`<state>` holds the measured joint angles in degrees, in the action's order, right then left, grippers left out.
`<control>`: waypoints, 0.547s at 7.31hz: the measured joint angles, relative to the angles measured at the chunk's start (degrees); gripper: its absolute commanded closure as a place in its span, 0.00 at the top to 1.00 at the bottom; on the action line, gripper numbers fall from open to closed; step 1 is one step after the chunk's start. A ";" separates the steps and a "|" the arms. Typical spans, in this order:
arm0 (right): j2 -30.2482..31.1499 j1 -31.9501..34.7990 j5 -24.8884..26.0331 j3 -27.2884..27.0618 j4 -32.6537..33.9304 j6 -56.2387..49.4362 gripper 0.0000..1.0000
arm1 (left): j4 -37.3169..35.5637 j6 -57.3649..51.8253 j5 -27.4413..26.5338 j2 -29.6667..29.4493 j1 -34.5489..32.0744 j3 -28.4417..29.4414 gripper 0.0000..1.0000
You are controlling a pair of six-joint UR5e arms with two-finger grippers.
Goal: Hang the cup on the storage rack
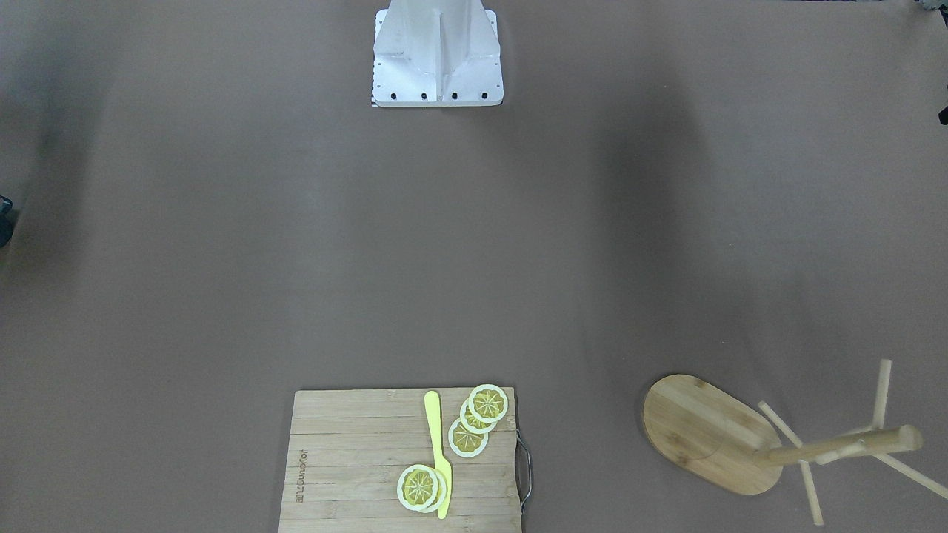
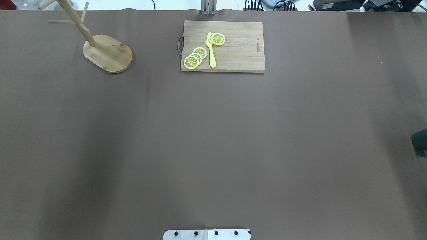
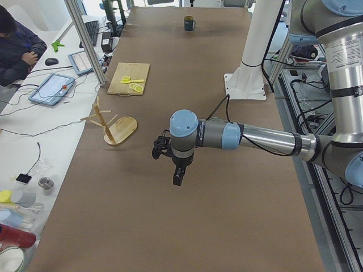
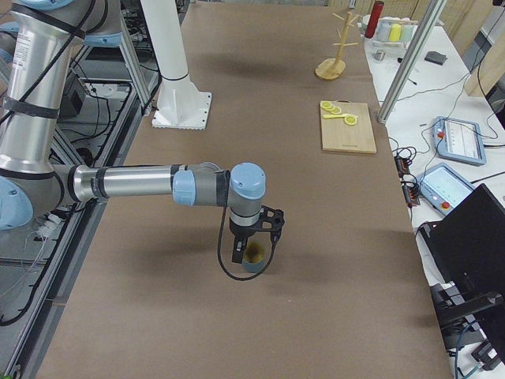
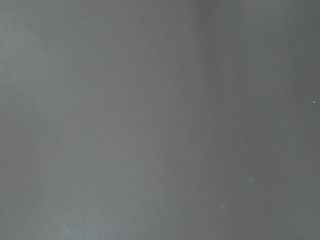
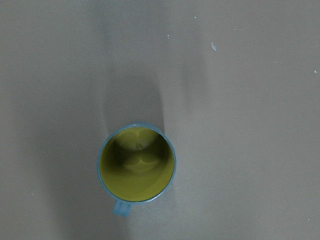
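While the right end effector (image 4: 251,243) hangs directly above the cup (image 6: 136,164), its fingers appear in the right view, but I cannot tell whether they are apart or together. The cup stands upright on the worktop (image 2: 213,133) at the robot's right end, mouth up, its handle (image 6: 120,206) toward the bottom of the wrist view, apparently ungrasped. The left end effector (image 3: 176,171) hangs over bare worktop, and its state cannot be told either.

The rack (image 2: 110,55) stands at the far left corner, well apart from the cup. A cutting board (image 2: 233,50) with lemon slices (image 2: 192,61) and a yellow knife (image 2: 211,53) lies between them along the far edge.

The trouble I expect lies in the carry. A grip on the smooth rim could let the cup twist, leaving the handle badly turned. The pegs are thin and angled — a slightly off approach could miss the loop or tip the rack.
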<state>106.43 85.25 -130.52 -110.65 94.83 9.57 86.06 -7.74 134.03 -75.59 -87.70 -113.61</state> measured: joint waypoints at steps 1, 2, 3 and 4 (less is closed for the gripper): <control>0.00 0.00 0.00 0.00 0.00 0.01 1.00 | -0.01 0.02 -0.08 0.00 0.08 -0.02 0.99; 0.00 0.00 0.00 0.00 0.00 0.01 1.00 | -0.03 0.04 -0.19 0.00 0.27 -0.06 0.99; -0.01 0.00 -0.04 0.00 0.02 0.01 1.00 | -0.01 0.02 -0.17 0.00 0.37 -0.13 0.99; -0.01 0.00 -0.19 -0.07 0.05 0.00 1.00 | 0.10 0.01 -0.15 -0.04 0.39 -0.22 0.99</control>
<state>106.42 85.25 -130.71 -110.73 94.89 9.56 86.16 -7.73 133.88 -75.63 -87.31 -113.82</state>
